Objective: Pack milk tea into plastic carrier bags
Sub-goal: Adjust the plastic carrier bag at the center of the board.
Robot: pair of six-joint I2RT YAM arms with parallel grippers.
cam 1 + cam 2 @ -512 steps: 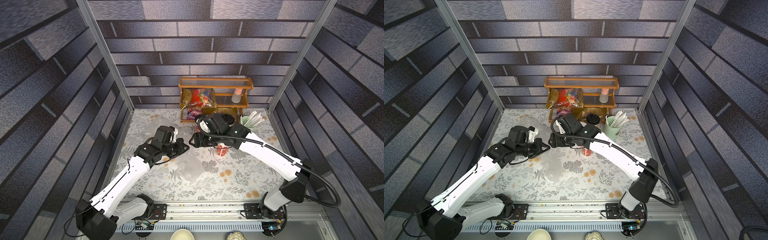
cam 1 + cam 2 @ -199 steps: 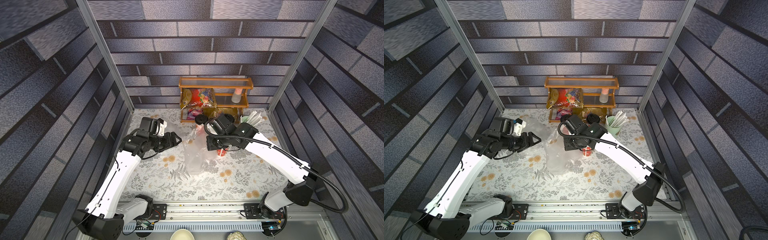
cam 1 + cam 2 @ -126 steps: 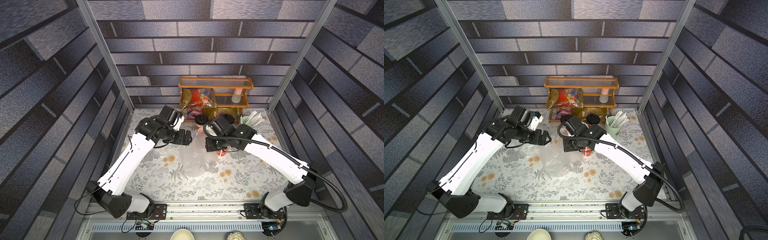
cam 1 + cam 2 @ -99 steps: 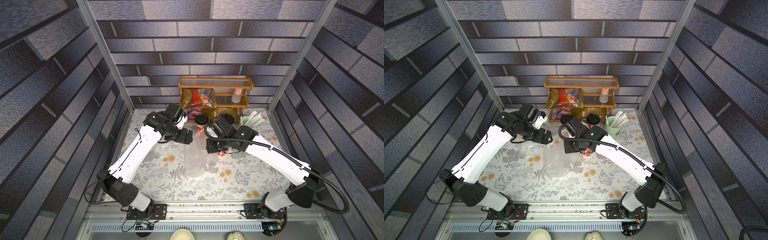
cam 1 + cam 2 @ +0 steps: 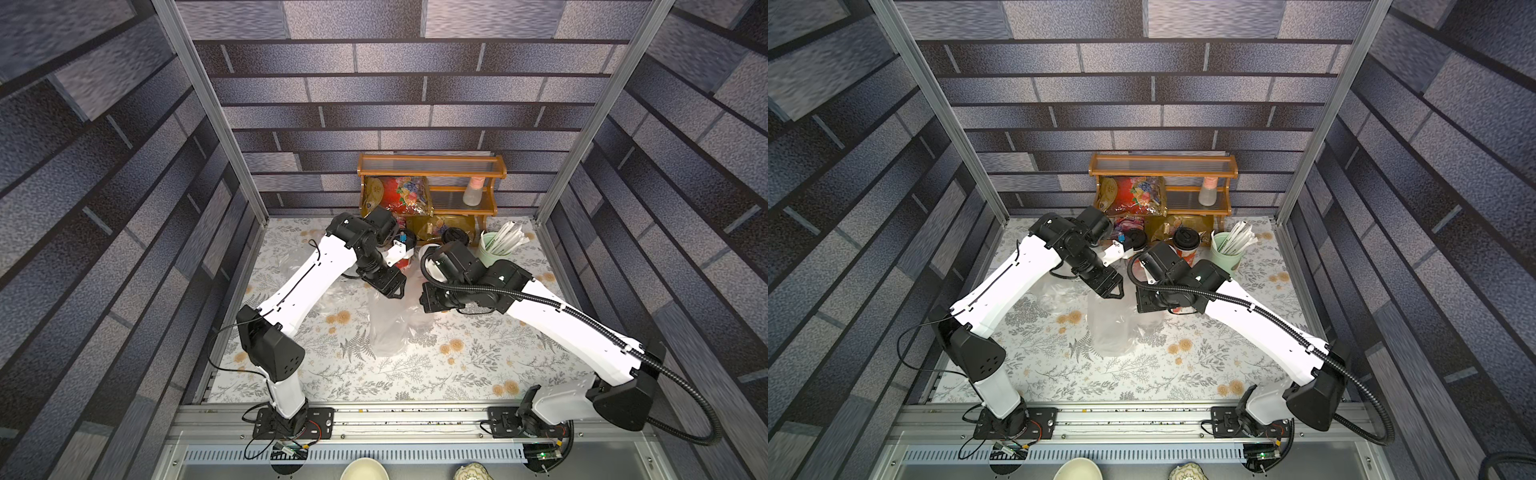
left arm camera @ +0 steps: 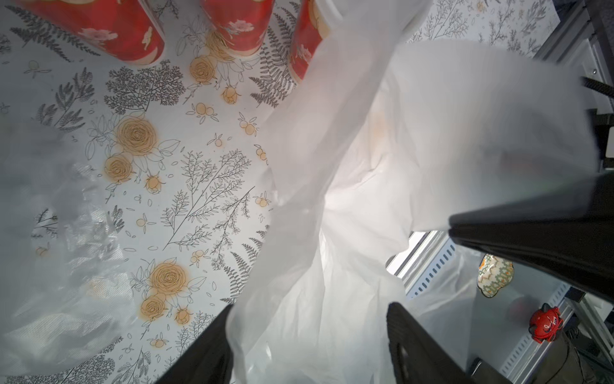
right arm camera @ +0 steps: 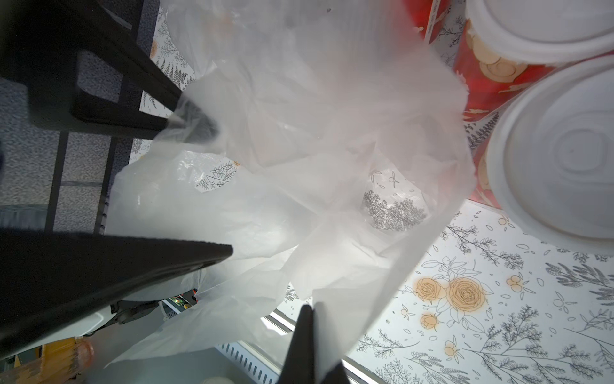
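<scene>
- Right wrist view showed the right claw (image 7: 307, 309) clenched on one rim of the plastic carrier bag (image 7: 299, 166), with the thin film pinched between its closed fingers.
- Left wrist view showed the left claw (image 6: 309, 306) released. Its jaws stood apart, and the bag's opposite rim ran loose between them, not gripped as far as I could judge.
- In both top views the bag sat mid-surface (image 5: 457, 374), its long axis running from 12 to 6 o'clock. Its mouth was at the 12 o'clock end, raised between the claws, with the left claw at the mouth's 11 o'clock and the right claw at its 1 o'clock.
- The milk tea cups (image 6: 109, 26) stood on the surface at 12 o'clock of the bag, and no cup showed inside it. The white-lidded cups (image 7: 564, 159) were just beside the right claw, and a black-lidded cup (image 5: 1185, 239) stood farther back.
- A second bag (image 5: 299, 257) lay crumpled at 10 o'clock of the held one.
- The coming move likely turned on the left claw, the nearer one to the free rim. It would need to close on that film and draw it toward 9 o'clock to spread the mouth.
</scene>
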